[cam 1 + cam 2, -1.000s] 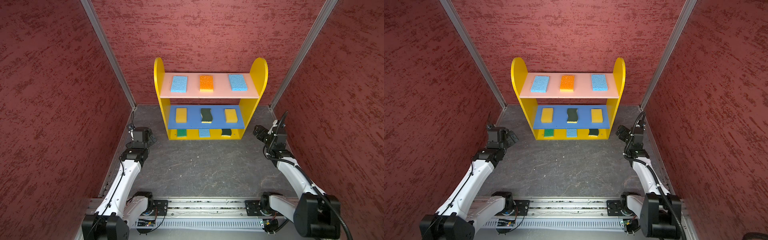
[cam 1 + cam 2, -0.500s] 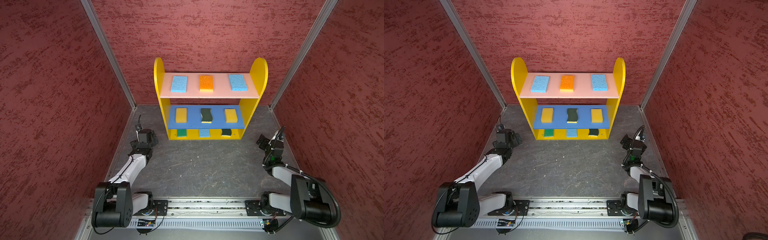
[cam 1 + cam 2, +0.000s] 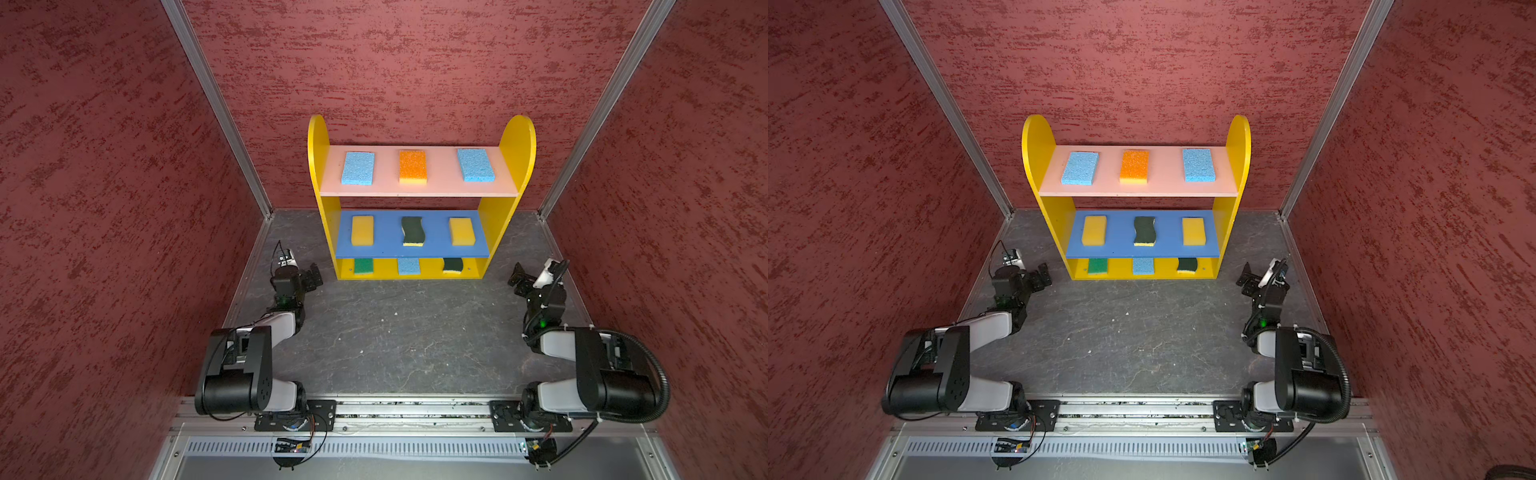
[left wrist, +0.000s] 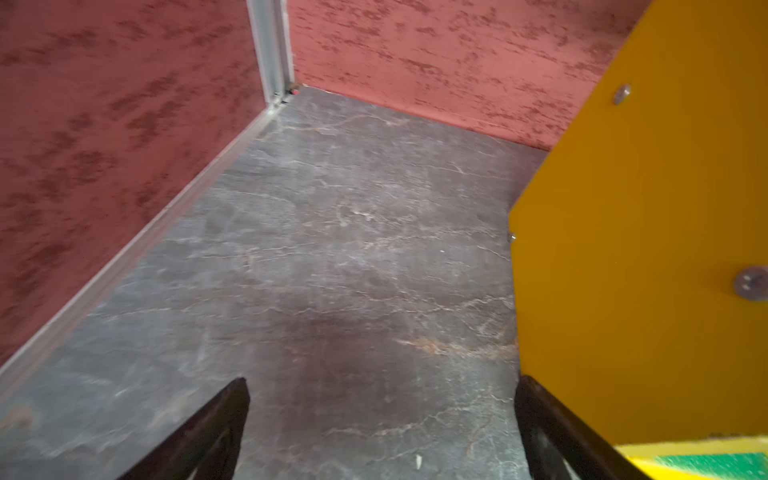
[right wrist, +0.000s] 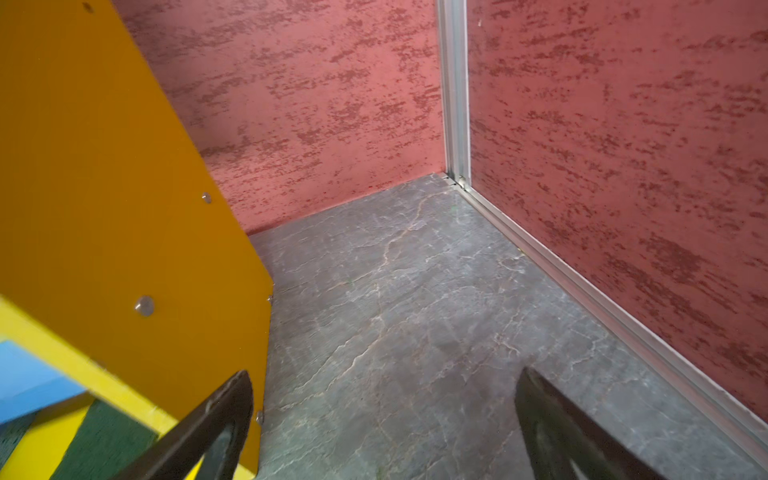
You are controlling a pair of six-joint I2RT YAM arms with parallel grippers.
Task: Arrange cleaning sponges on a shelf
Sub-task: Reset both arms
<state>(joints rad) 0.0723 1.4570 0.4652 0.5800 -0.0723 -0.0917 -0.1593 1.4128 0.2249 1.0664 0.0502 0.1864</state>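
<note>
Vs a second ago: the sponges haven't moved, only the arms have. Both have come down, with elbows now over the aluminium base rail (image 3: 415, 409) at the near edge instead of higher and further back beyond it. The left gripper (image 3: 313, 276) sits low over the dark grey stone-look floor (image 3: 395, 332), near the near-left corner of the three-tier shelf with yellow round-topped side panels (image 3: 517, 141). The right gripper (image 3: 519, 279) is near the near-right corner. Both jaws are wide with nothing between them, and the wrist views show the same. Pink top board (image 3: 440, 189): left light blue foam sponge (image 3: 358, 168), orange-topped sponge (image 3: 412, 166), right light blue foam sponge (image 3: 475, 165). Blue middle board (image 3: 386, 239): left yellow sponge (image 3: 362, 230), dark green wavy-edged sponge (image 3: 412, 230), right yellow sponge (image 3: 461, 231). Yellow bottom board (image 3: 469, 272): bright green rectangular sponge (image 3: 363, 266), third light blue sponge (image 3: 408, 266), second dark green wavy sponge (image 3: 452, 265). The middle board covers their far parts, so only the near ends show in both top views. The left wrist view is blurred and catches just a sliver of the bright green one at the frame corner. Its fingers (image 4: 208, 436) are cut off by the frame edge. The right wrist view shows a dark green patch and a blue patch beside the side panel; I can't tell whether the blue is board or sponge.
</note>
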